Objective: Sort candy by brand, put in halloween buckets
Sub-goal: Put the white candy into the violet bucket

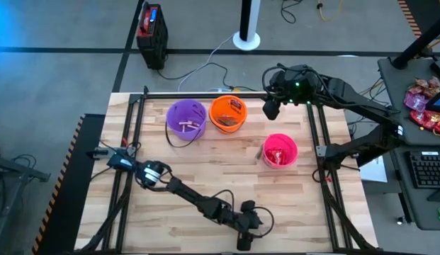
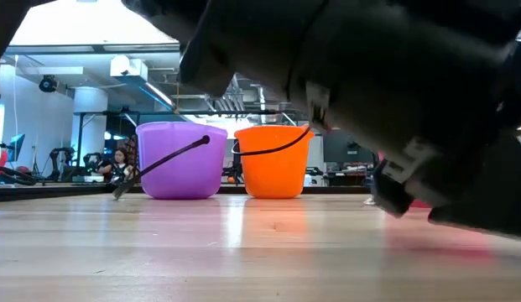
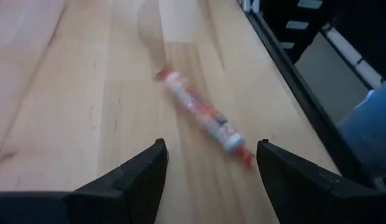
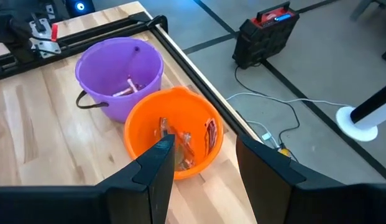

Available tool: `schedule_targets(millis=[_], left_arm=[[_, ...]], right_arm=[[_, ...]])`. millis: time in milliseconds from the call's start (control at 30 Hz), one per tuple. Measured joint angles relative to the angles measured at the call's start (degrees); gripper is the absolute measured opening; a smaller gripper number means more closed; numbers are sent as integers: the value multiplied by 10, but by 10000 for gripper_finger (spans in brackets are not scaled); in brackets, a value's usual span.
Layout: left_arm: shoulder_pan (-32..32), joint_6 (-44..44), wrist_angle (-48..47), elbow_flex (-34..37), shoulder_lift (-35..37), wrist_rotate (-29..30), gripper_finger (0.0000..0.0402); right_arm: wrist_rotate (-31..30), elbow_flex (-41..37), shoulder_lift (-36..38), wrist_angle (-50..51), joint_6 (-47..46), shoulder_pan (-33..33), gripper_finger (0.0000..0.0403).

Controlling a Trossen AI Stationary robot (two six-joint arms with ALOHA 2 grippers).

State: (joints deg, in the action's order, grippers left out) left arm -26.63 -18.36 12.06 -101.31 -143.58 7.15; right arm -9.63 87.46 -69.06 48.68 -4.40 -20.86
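**Left gripper lined up on the last loose stick near the tabletop edge**

The left gripper (image 1: 244, 241) is low at the near edge of the light wooden tabletop (image 1: 205, 177), and its jaws are open. In the left wrist view a thin wrapped candy stick with red and white print (image 3: 202, 116) lies flat on the wood just ahead of the two dark fingers (image 3: 143, 174), not yet between them and not touched. It lies slanted to the line of the jaws, and the black metal frame rail (image 3: 286, 74) runs close beside it.

The right gripper (image 1: 271, 108) hangs at the far side, above the rim area next to the round orange plastic bucket (image 1: 227, 113); its jaws are also open and hold nothing. The orange bucket already has several brownish wrapped pieces inside. The round purple plastic bucket (image 1: 185, 118) just beside it holds a few pinkish sticks, and the round bright pink plastic bucket (image 1: 280, 149) stands apart to the right with red packets in it.

I judge the main risk is the grasp itself. The stick is round and slanted, so if the fingers close on it off-centre it may roll or spin away toward the rail, or slip off the edge. Coming down too deep could also press the fingertips on the wood.
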Motion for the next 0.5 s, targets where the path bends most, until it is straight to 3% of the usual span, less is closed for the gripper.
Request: schedule_targets(millis=[200, 500], left_arm=[[1, -38, 10, 9, 0, 12, 232], [3, 11, 2, -9, 1, 36, 232]], right_arm=[[1, 0, 0, 30, 0, 0, 164], [0, 0, 0, 47, 6, 0, 164]])
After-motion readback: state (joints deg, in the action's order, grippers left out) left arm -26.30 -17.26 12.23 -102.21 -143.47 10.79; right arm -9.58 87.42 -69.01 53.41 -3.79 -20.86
